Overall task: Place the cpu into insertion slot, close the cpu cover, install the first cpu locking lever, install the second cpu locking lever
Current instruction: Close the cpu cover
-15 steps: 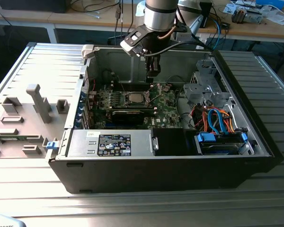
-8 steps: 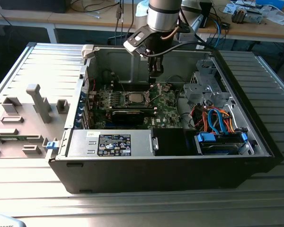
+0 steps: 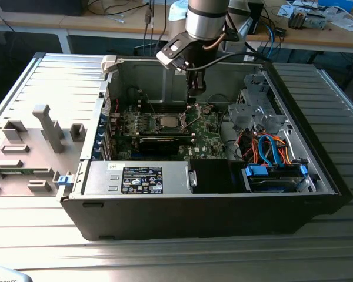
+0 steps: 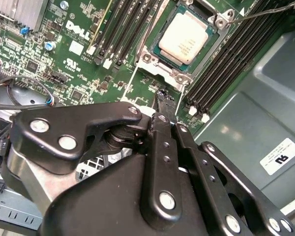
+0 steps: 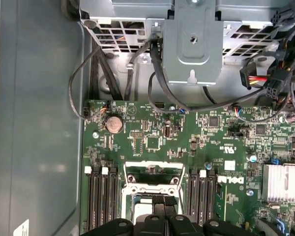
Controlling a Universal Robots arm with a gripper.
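Observation:
The cpu (image 4: 183, 38), a pale silvery square, lies in the insertion slot (image 5: 152, 189) on the green motherboard (image 3: 209, 141). The silver cpu cover (image 4: 163, 69) stands open at the gripper's side of the socket. A thin wire locking lever (image 4: 135, 73) runs along one side of the socket, and a second wire lever (image 4: 265, 11) leads away from its far corner. My gripper (image 4: 162, 96) hangs low just beside the socket's edge, fingers shut together with nothing seen between them. In the exterior view the gripper (image 3: 194, 101) is inside the case, just to the right of the socket (image 3: 167, 122).
Black memory slots (image 4: 221, 69) flank the socket on both sides. A drive cage (image 3: 265, 114) and bundled cables (image 3: 270, 150) fill the case's right half, and the power supply (image 3: 138, 178) sits along the front. A finned heat sink (image 5: 283, 183) stands on the board. Case walls enclose all sides.

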